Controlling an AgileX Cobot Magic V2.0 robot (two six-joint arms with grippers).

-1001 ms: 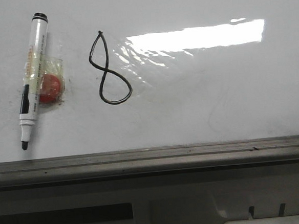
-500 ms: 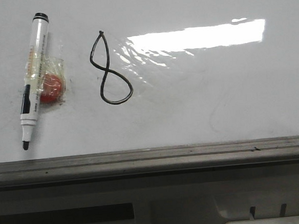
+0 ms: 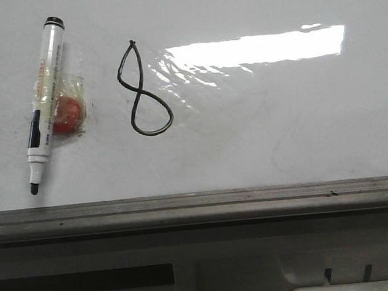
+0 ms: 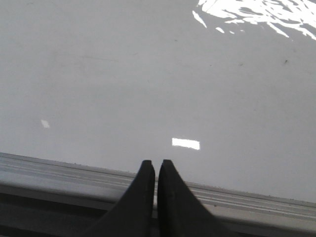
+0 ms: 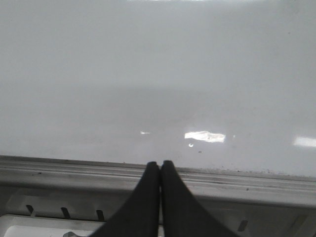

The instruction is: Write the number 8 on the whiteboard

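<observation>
**Completed figure 8 on the board, both grippers closed at the near rail**

Front view: the whiteboard point(image 3: 300, 145) fills the upper part of the picture, with its grey metal edge rail point(image 3: 198, 208) running across below it. The number 8 point(image 3: 143, 89) stands left of centre, drawn in a thin black line, its upper loop narrow and pointed, its lower loop rounder. A wrinkled patch of clear film point(image 3: 183, 79) lies just to the right of the figure and meets a bright strip of reflected light. To the left of the 8, well apart from it, a white marker point(image 3: 43, 103) with a black end and an exposed black tip lies on the board, slightly tilted, tip toward the rail. A small red round object point(image 3: 66, 113) inside clear wrapping lies against the marker's right side. Faint grey smudges mark the board's lower right region.

Left wrist view: the left gripper point(image 4: 156, 165) hangs over the rail with only a hairline gap between its dark fingers; nothing is held between them. Bare board extends beyond it.

Right wrist view: the right gripper point(image 5: 160, 165) is likewise over the rail, its fingers pressed together and empty. Neither the 8 nor the marker appears in either wrist view.
</observation>
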